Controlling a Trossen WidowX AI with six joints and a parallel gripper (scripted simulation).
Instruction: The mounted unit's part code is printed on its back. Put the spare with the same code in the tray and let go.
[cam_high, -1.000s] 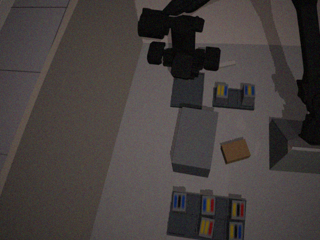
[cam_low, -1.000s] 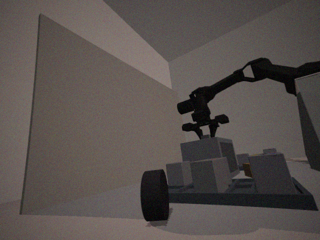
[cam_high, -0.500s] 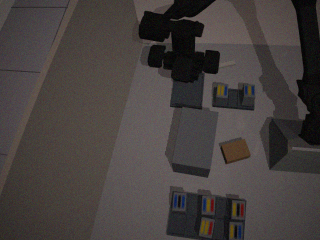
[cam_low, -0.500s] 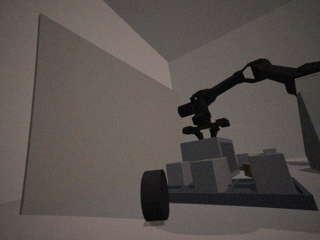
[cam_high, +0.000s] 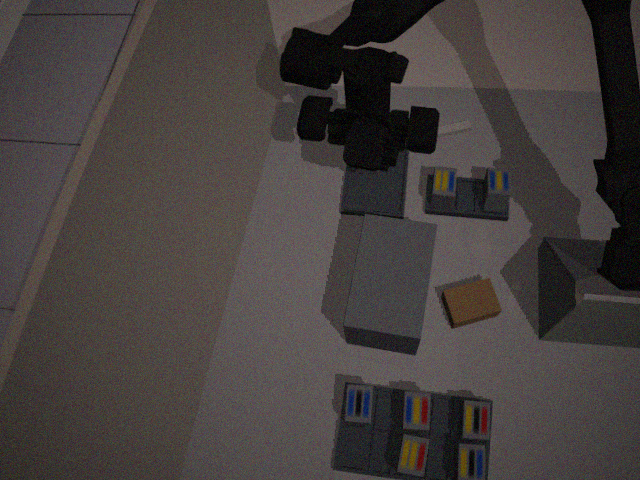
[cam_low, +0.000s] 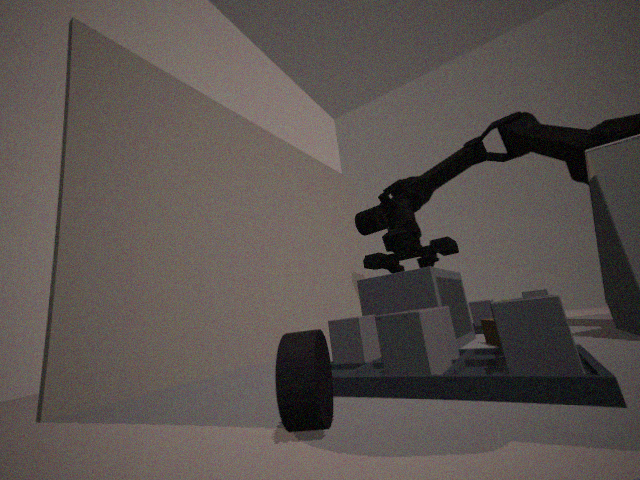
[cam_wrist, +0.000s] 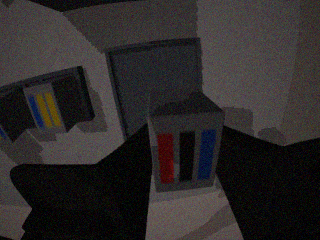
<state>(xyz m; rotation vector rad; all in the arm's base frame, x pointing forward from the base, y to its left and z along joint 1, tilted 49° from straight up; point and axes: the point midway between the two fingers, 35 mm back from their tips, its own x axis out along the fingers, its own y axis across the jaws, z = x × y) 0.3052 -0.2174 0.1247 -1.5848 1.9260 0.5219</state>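
Observation:
My gripper (cam_high: 372, 147) (cam_low: 404, 264) (cam_wrist: 176, 127) is shut on a small grey spare (cam_wrist: 186, 150) with red, black and blue stripes. It holds the spare low over the flat dark grey tray (cam_high: 373, 195) (cam_wrist: 156, 80). In the top and exterior views the spare is hidden by the gripper body or the unit. The mounted unit (cam_high: 390, 276) (cam_low: 400, 294) is a tall plain grey box just in front of the tray; its back label is not in view.
A small rack (cam_high: 467, 198) (cam_wrist: 74, 96) right of the tray holds two striped spares. A larger rack (cam_high: 372, 444) (cam_low: 465, 384) at the front holds several more. A brown block (cam_high: 471, 302) lies right of the unit. A dark wheel (cam_low: 303, 379) and a tall wall panel (cam_low: 180, 258) stand left.

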